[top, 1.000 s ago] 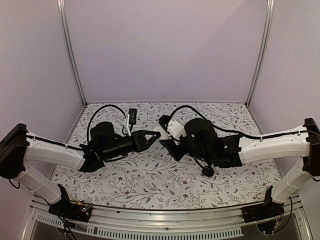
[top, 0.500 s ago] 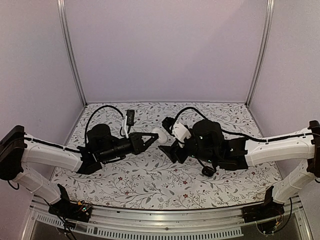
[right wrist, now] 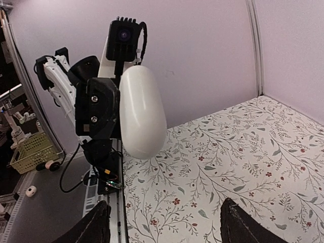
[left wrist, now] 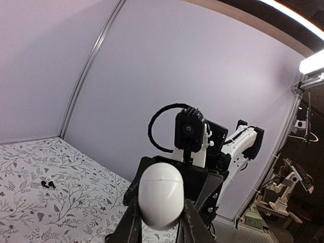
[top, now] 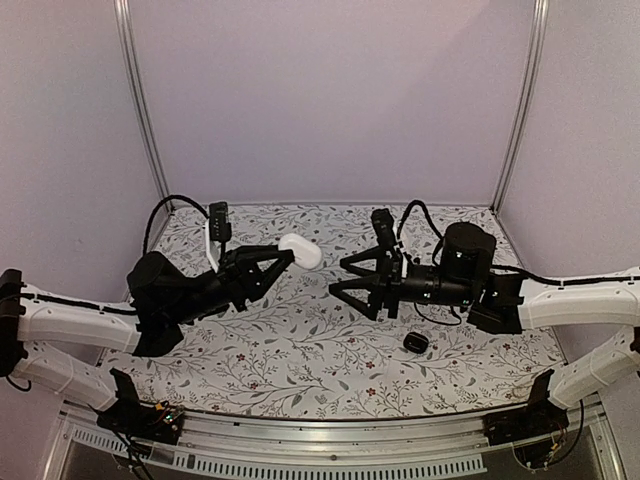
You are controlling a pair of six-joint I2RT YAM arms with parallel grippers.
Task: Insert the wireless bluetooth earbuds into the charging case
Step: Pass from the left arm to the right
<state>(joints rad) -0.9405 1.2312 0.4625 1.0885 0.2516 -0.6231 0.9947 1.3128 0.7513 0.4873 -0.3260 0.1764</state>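
My left gripper (top: pixel 287 256) is shut on the white pebble-shaped charging case (top: pixel 299 251) and holds it in the air over the middle of the table. In the left wrist view the case (left wrist: pixel 161 196) sits between my left gripper's (left wrist: pixel 159 215) fingers, its seam closed. My right gripper (top: pixel 339 276) stands open a short way to the right of the case, facing it and not touching it. The right wrist view shows the case (right wrist: pixel 142 114) ahead of my right gripper (right wrist: pixel 167 225), whose jaws stand wide apart. The earbuds (left wrist: pixel 48 184), two tiny dark pieces, lie on the cloth.
A black rounded case (top: pixel 415 343) lies on the floral cloth (top: pixel 300 360) below the right arm. Purple walls with metal corner posts (top: pixel 140 110) enclose the back and sides. Cables loop above both wrists.
The left gripper closed on the white case and carried it up and to the left. The right gripper opened, let go of it and drew back to the right.
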